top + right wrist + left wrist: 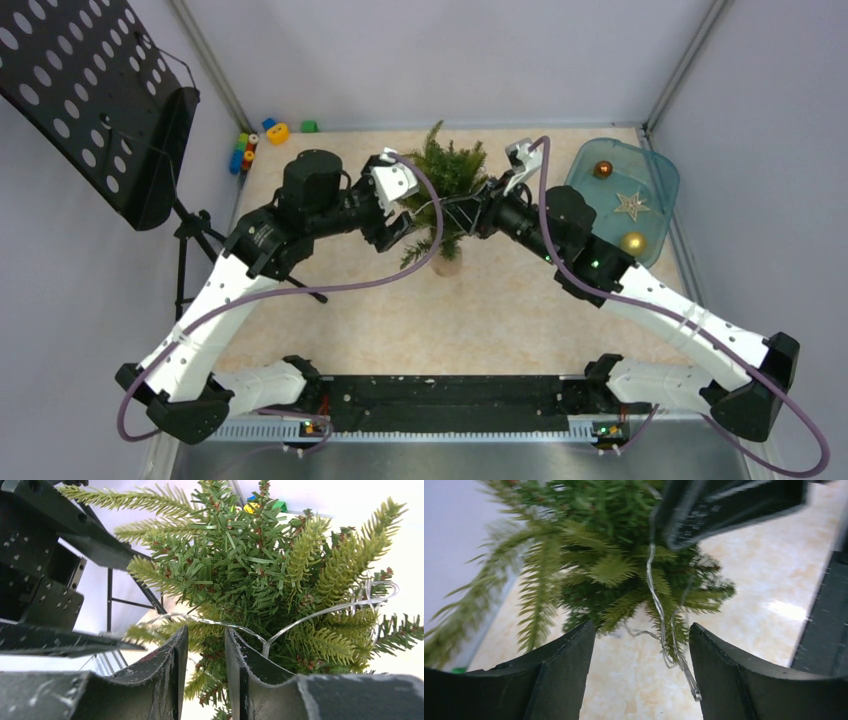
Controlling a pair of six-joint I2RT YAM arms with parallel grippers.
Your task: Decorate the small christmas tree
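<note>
The small christmas tree (pixel 450 172) stands mid-table on a pale round base (pixel 447 265). A thin clear light string (pixel 430 207) is draped across its branches. My left gripper (pixel 403 215) is at the tree's left side and open. In the left wrist view (pixel 641 627) the string's end (pixel 659 610) hangs loose between the fingers, below the tree (pixel 609 570). My right gripper (pixel 472 213) is at the tree's right side. In the right wrist view (pixel 206 629) its jaws stand a narrow gap apart and the string (pixel 320 612) runs across the fingertips, in front of the tree (pixel 250 555).
A teal tray (pixel 610 150) at the back right holds a brown ball (pixel 603 169), a star (pixel 631 206) and a gold ball (pixel 632 243). A black perforated music stand (pixel 100 90) is at the left. Coloured blocks (pixel 262 135) lie at the back left.
</note>
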